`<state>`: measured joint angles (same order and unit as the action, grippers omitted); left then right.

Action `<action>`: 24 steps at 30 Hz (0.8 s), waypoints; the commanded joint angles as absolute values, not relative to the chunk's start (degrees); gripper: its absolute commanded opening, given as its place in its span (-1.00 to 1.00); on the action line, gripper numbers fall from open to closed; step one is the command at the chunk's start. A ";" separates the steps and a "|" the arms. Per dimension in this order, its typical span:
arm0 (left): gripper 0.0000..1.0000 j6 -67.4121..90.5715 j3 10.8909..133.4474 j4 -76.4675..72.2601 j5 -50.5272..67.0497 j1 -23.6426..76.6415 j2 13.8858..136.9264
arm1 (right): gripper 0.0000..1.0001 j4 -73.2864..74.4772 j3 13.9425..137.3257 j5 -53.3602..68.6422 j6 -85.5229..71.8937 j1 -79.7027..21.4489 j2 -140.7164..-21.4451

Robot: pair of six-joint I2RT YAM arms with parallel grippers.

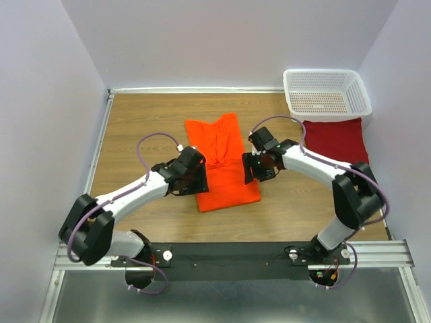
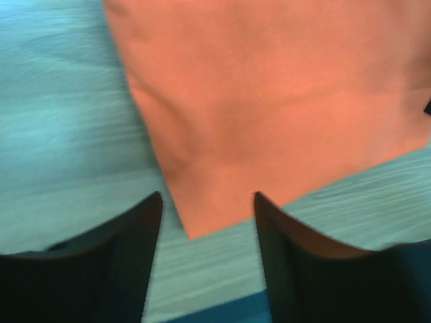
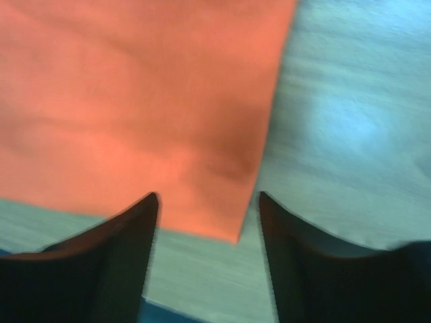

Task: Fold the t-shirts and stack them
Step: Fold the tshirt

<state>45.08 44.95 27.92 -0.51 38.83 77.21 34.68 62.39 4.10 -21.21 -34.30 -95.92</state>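
The bright orange t-shirt lies flat on the wooden table as a long narrow strip, its collar end pointing away. My left gripper hovers at the shirt's near-left edge and is open. In the left wrist view the near corner of the orange t-shirt sits on the table between the fingertips of the left gripper, ungripped. My right gripper is open at the shirt's right edge. The right wrist view shows the orange t-shirt with its corner lying loose between the tips of the right gripper. The dark red t-shirt lies folded at the right.
A white mesh basket stands at the back right, touching the far edge of the dark red shirt. White walls close in the table on the left, back and right. A black rail runs along the near edge by the arm bases.
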 commanded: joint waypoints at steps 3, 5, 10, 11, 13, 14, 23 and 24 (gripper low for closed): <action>0.56 51.15 45.01 37.61 -5.19 39.90 70.15 | 0.57 44.29 59.52 1.32 -25.92 -34.54 -89.12; 0.62 52.64 43.25 38.14 -5.01 40.08 69.18 | 0.57 45.09 57.67 2.37 -26.71 -34.54 -88.07; 0.69 54.58 39.82 38.32 -5.45 40.43 67.24 | 0.36 43.95 54.06 2.55 -27.95 -34.63 -87.89; 0.70 54.58 39.73 38.15 -5.62 40.52 67.41 | 0.33 43.68 53.88 2.72 -27.95 -34.63 -88.24; 0.70 54.14 40.16 38.14 -6.50 40.52 68.89 | 0.29 42.46 53.53 2.81 -27.95 -34.63 -89.12; 0.71 53.88 40.69 37.97 -6.85 40.60 70.04 | 0.25 42.02 53.26 3.68 -28.04 -34.63 -89.30; 0.69 55.02 41.05 36.12 -7.47 41.22 72.33 | 0.15 38.15 53.09 4.83 -28.74 -34.63 -90.70; 0.64 55.11 41.13 35.69 -7.38 41.39 72.68 | 0.15 37.45 52.65 5.27 -28.91 -34.63 -90.96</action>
<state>53.63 40.40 36.86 -5.08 40.75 71.57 40.14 53.78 4.14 -27.64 -34.30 -89.21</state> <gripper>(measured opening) 0.849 0.582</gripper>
